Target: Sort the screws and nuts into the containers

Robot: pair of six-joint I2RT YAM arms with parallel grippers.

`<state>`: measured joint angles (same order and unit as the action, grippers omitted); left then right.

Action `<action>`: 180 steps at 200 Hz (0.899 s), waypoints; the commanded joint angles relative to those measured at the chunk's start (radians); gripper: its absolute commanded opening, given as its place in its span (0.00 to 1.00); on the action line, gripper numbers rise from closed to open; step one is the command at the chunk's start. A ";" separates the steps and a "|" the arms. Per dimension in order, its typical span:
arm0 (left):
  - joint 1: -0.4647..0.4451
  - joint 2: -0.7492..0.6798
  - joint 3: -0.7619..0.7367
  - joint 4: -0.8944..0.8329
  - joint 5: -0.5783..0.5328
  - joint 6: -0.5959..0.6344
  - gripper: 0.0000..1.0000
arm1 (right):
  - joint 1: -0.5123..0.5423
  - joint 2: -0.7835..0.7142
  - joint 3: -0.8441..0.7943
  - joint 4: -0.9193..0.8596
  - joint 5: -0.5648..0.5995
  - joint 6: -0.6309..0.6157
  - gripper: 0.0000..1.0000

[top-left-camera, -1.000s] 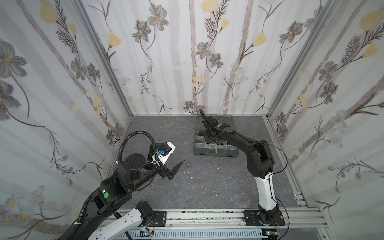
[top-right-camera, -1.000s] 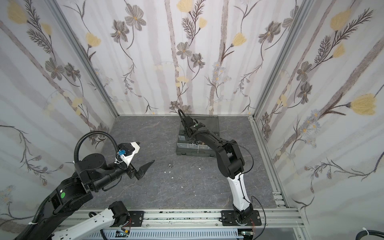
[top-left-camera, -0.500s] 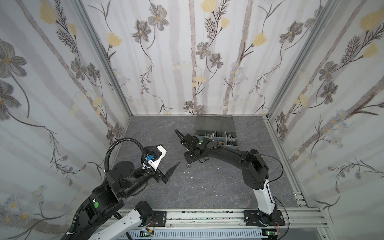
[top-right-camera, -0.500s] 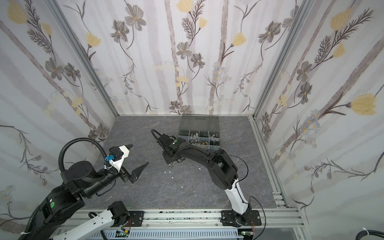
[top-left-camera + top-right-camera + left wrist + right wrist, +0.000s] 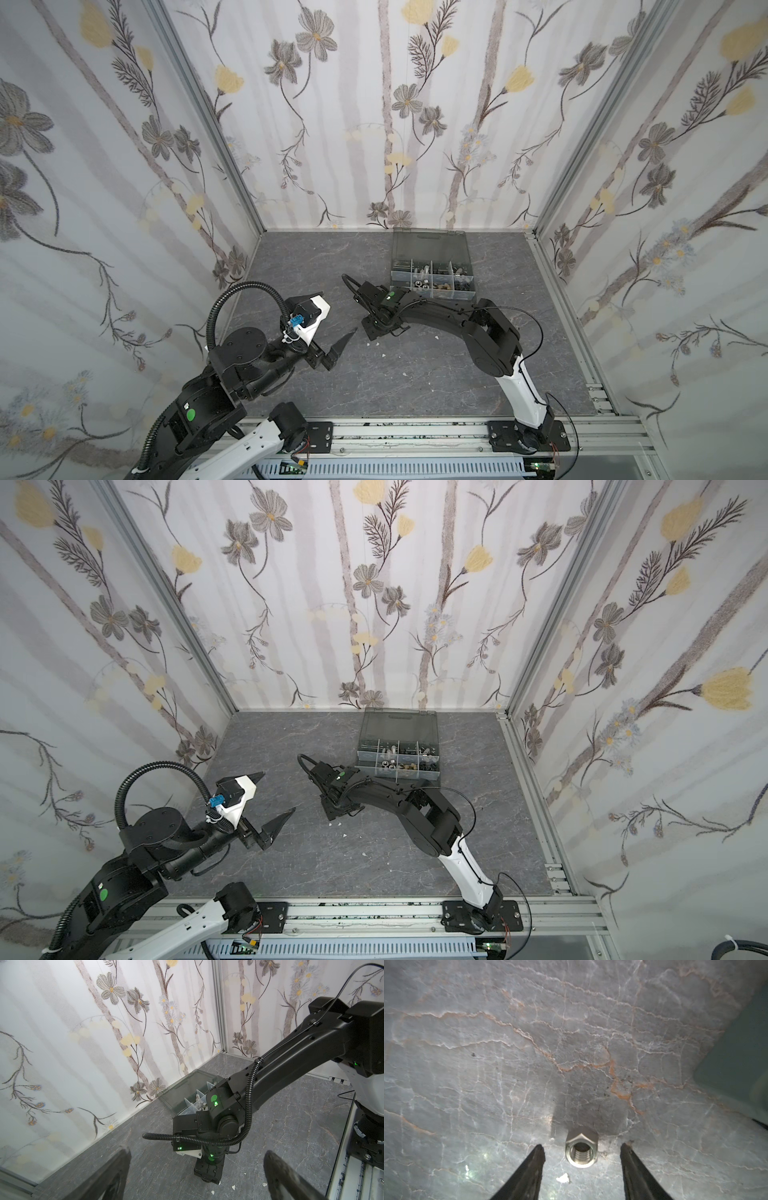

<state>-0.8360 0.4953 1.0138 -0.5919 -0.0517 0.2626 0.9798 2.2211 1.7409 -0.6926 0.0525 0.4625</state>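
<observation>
Right hand (image 5: 582, 1146) stood open, its fingers either side of a silver hex nut (image 5: 581, 1153) on the grey surface (image 5: 508, 1064) near the open organiser case (image 5: 415, 774), touching neither; left hand (image 5: 276, 792) hung open, empty, well apart.

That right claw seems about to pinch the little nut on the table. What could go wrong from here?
1. The silver nut sits between the open tips of the right claw, untouched; small and smooth, it might slip or skid away as they close.
2. A white speck lies close beside it and could get pinched along.
3. The organiser case has narrow compartments, so a loose release might land it in the wrong one.
</observation>
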 commanded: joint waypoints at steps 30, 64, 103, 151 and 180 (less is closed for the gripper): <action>0.002 0.001 0.000 0.029 -0.010 0.013 1.00 | -0.003 0.031 0.012 -0.005 0.023 -0.011 0.51; 0.000 0.006 -0.001 0.029 -0.010 0.016 1.00 | -0.006 0.038 0.013 -0.011 0.038 -0.019 0.43; 0.001 0.018 0.003 0.033 -0.010 0.017 1.00 | -0.013 0.046 0.015 -0.018 0.034 -0.032 0.33; 0.001 0.030 0.005 0.037 -0.022 0.029 1.00 | -0.018 0.036 0.013 -0.052 0.029 -0.069 0.21; 0.001 0.046 0.015 0.043 -0.030 0.038 1.00 | -0.047 -0.008 0.009 -0.070 0.039 -0.089 0.19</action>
<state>-0.8360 0.5320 1.0172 -0.5892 -0.0669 0.2844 0.9558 2.2471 1.7554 -0.7029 0.0772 0.4019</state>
